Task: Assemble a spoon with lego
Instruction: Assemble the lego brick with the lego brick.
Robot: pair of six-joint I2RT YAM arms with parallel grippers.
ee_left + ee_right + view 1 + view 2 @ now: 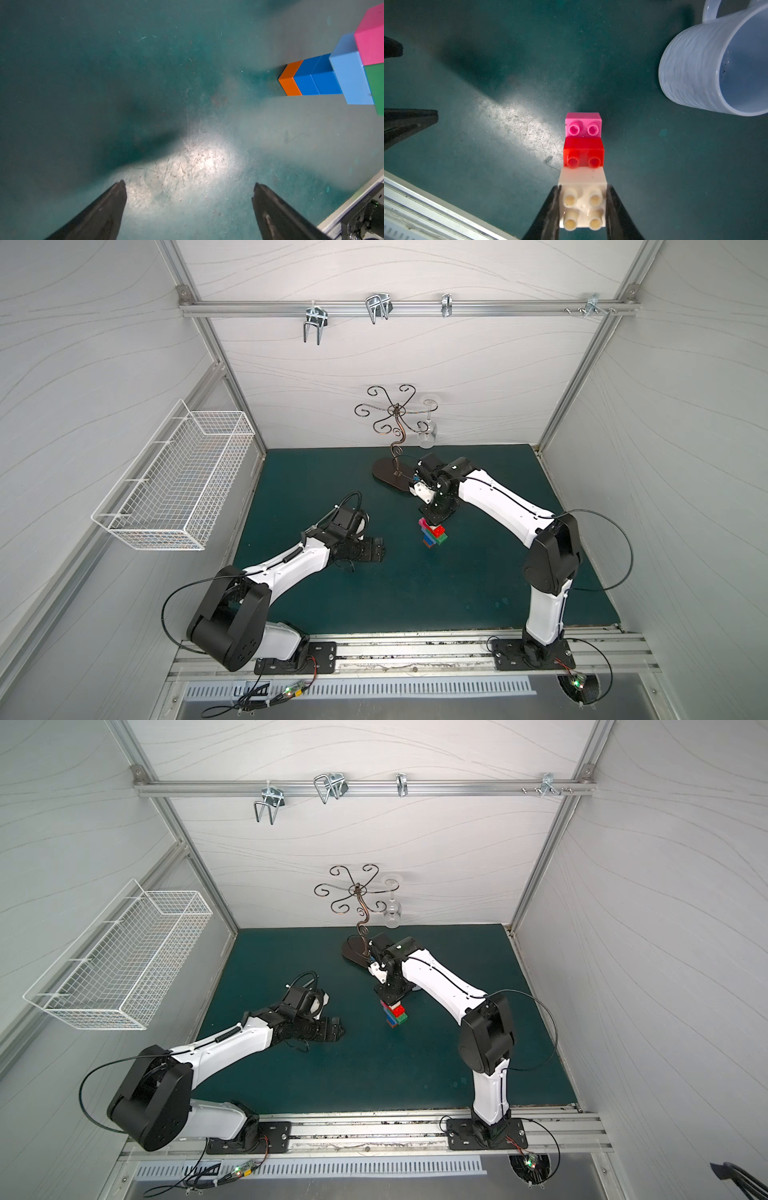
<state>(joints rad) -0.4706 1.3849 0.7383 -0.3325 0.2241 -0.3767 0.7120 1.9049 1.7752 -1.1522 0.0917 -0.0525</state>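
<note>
In both top views: spoon point(433, 534) upright on mat point(316, 485), right gripper point(435, 517) atop, probably seating the last piece. Left wrist: left gripper point(189, 184) spread, empty, parked clear. Right wrist: clamped on white brick point(581, 176), steadying everything.

Tally: two robot arms, a left arm point(286, 568) and a right arm point(498, 497). One spoon point(434, 531) made of eight bricks: one orange brick point(289, 80), two blue bricks point(305, 83) point(326, 80), one light blue brick point(351, 72), one green brick point(377, 87), one pink brick point(372, 37), one red brick point(583, 152), one white brick point(582, 199). Elsewhere one wire basket point(174, 485), one scrolled stand point(395, 439), one wine glass point(428, 423), one mug point(708, 68), four hooks point(314, 325) point(378, 308) point(445, 305) point(593, 308) on the back rail.
</note>
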